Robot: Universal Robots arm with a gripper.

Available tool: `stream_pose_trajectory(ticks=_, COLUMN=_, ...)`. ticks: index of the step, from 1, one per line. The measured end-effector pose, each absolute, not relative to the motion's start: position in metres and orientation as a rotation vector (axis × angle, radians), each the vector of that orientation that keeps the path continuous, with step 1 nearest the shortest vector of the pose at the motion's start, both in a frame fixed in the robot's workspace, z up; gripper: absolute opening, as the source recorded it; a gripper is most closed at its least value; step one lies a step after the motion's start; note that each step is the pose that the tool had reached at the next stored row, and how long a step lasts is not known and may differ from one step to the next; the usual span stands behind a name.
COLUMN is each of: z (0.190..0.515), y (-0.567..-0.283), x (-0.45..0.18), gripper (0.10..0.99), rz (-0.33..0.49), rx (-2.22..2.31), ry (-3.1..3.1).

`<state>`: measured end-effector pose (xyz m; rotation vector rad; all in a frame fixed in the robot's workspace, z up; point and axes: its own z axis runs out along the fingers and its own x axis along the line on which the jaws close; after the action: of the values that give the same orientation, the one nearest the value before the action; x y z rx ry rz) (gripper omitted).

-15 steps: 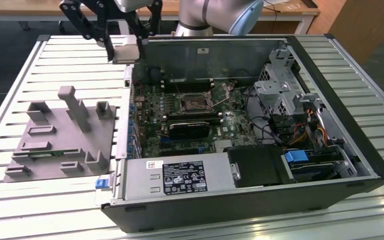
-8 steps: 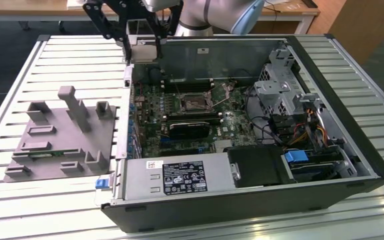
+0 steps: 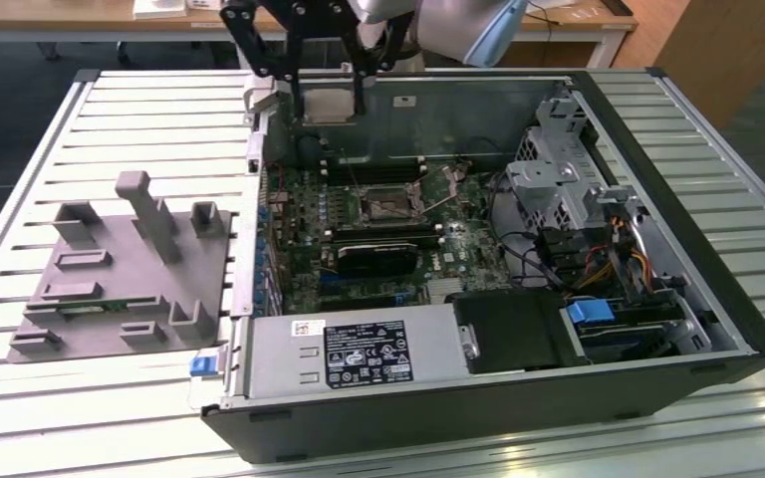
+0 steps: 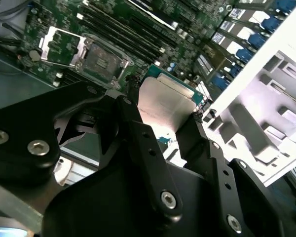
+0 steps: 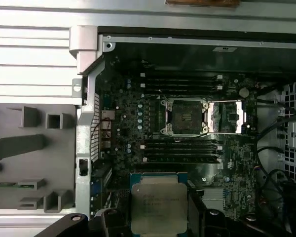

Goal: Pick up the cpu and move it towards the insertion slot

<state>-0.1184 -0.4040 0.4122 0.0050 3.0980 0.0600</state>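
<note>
The cpu (image 3: 331, 104) is a small silvery-grey square chip held in the air above the far wall of the open computer case. My gripper (image 3: 330, 98) is shut on it, one black finger on each side edge. In both wrist views the cpu (image 5: 159, 206) (image 4: 165, 101) sits between the fingers (image 5: 203, 223) (image 4: 138, 123), its metal top showing. The insertion slot (image 3: 389, 206) (image 5: 185, 117) (image 4: 101, 61) lies on the green board inside the case, below the chip and apart from it. Its dark centre is bare and its shiny metal frame (image 5: 226, 117) is folded open beside it.
A grey plate (image 3: 117, 279) with blocks and posts lies on the slatted table at the exterior view's left of the case. Inside the case are a black rectangular part (image 3: 382, 257), long memory slots (image 5: 180, 150), a power supply (image 3: 343, 354) and a drive cage with cables (image 3: 576, 199).
</note>
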Motion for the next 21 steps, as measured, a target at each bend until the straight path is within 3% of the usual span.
stream_pose_trajectory(ticks=12, z=0.408, y=-0.398, x=-0.065, gripper=0.541, rz=0.060, rx=0.005, ry=3.100)
stream_pose_trajectory(ticks=21, z=0.402, y=-0.377, x=-0.039, gripper=0.541, rz=0.060, rx=0.005, ry=3.101)
